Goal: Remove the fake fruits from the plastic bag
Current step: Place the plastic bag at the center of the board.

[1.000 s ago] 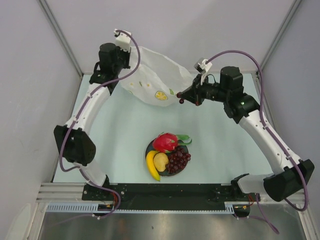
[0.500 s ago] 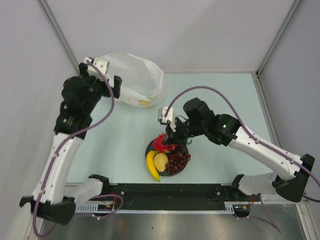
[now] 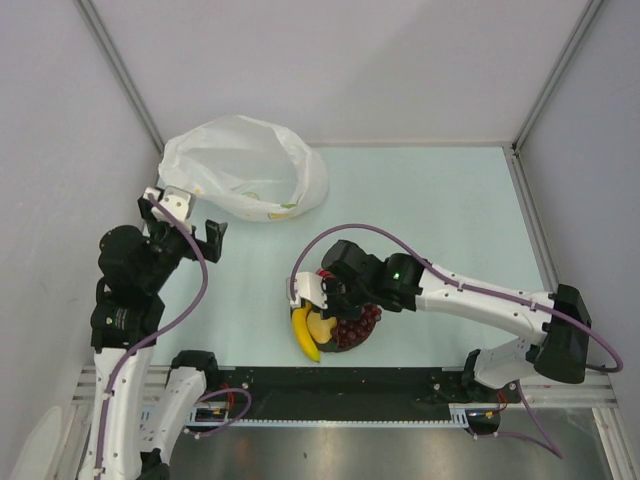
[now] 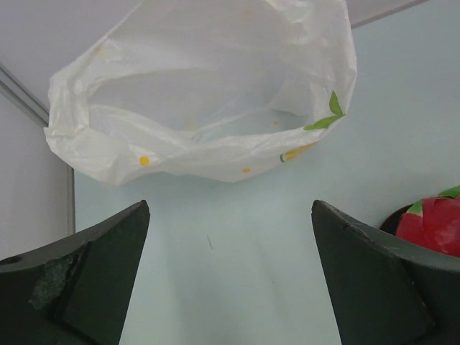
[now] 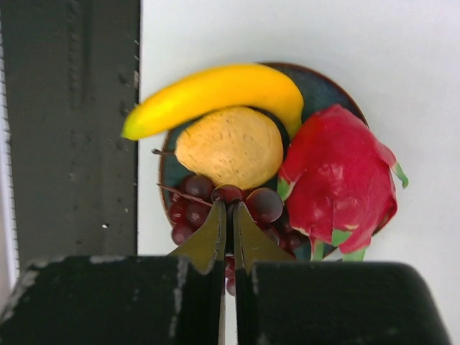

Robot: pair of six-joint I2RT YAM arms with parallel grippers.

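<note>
**All four toy fruits on the plate, bag lying apart**

In the overhead view, a pale green table (image 3: 450,200) is seen from above, with two robot arms mounted at its near edge.

The plastic bag (image 3: 245,170) is found at about 11 o'clock on the table, in the far left corner. It is crumpled and translucent white, with small green and yellow marks. In the left wrist view its mouth is seen gaping toward the camera.

The plate (image 5: 323,86), round and dark blue-green, is set at about 6 o'clock on the table, near the front edge and well apart from the bag. The fruits are piled on it. In the right wrist view, the banana (image 5: 215,90) is curved along the plate from 10 to 1 o'clock. The round yellow fruit (image 5: 230,147) is nestled just below it at the centre. The dragon fruit (image 5: 338,172) is placed at 3 o'clock, and the grape bunch (image 5: 194,205) at 6 to 7 o'clock.

The left gripper (image 4: 230,215) is held above bare table at the left, in front of the bag, its jaws spread wide with nothing between them.

The right gripper (image 5: 230,215) is poised over the plate with its jaws nearly closed, the tips right at the grape bunch. Whether the grapes are touched cannot be told.
</note>
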